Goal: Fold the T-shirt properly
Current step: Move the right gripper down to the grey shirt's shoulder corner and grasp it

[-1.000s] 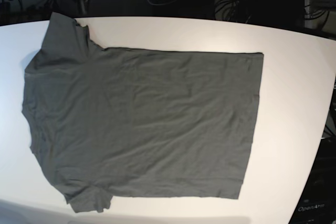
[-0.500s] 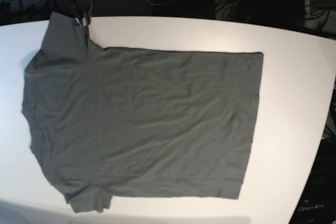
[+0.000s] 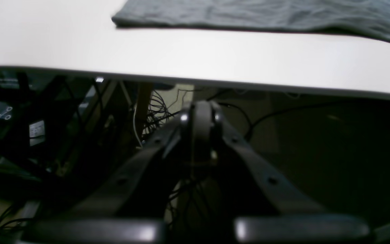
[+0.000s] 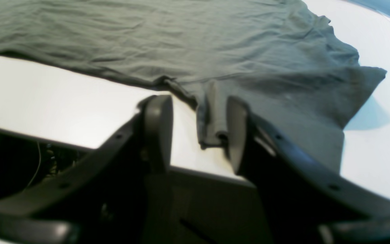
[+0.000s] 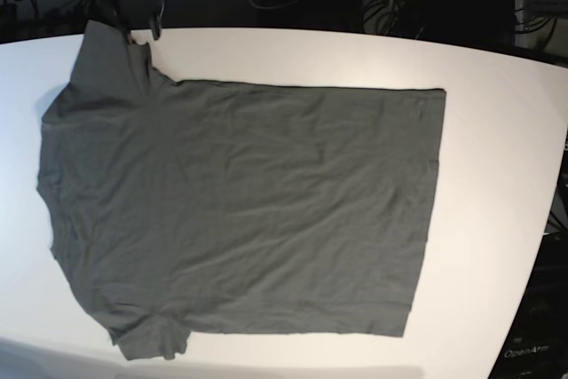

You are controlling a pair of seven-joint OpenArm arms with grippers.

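**Right wrist view: your gripper is spread wide at the sleeve, nothing pinched**

Right wrist view gives you the best look here. Your right gripper point(image 4: 196, 130) has its jaws well apart at the worktop point(image 4: 63, 98) edge, and a rolled-up bit of sleeve hem from the T-shirt point(image 4: 181, 40) shows in the gap between them. That hem lies on the worktop well below one finger point(image 4: 235, 125), while the other finger point(image 4: 157, 125) is over bare worktop, clear of the cloth. So nothing is clamped; the fabric is just lying there on the surface.

From the base view you can see the same right gripper point(image 5: 142, 28) at the far edge of the worktop point(image 5: 497, 130), just at the tip of the upper sleeve. The T-shirt point(image 5: 248, 210) is spread flat and mostly smooth, neck end toward the view's left, hem toward the right, second sleeve at the near edge.

Your left gripper point(image 3: 198, 118) is closed up tight with nothing in it, hanging beyond the worktop point(image 3: 195, 57) edge over a tangle of cables point(image 3: 154, 112). From there you only catch the T-shirt point(image 3: 266, 13) as a strip along the top, well apart from the gripper.
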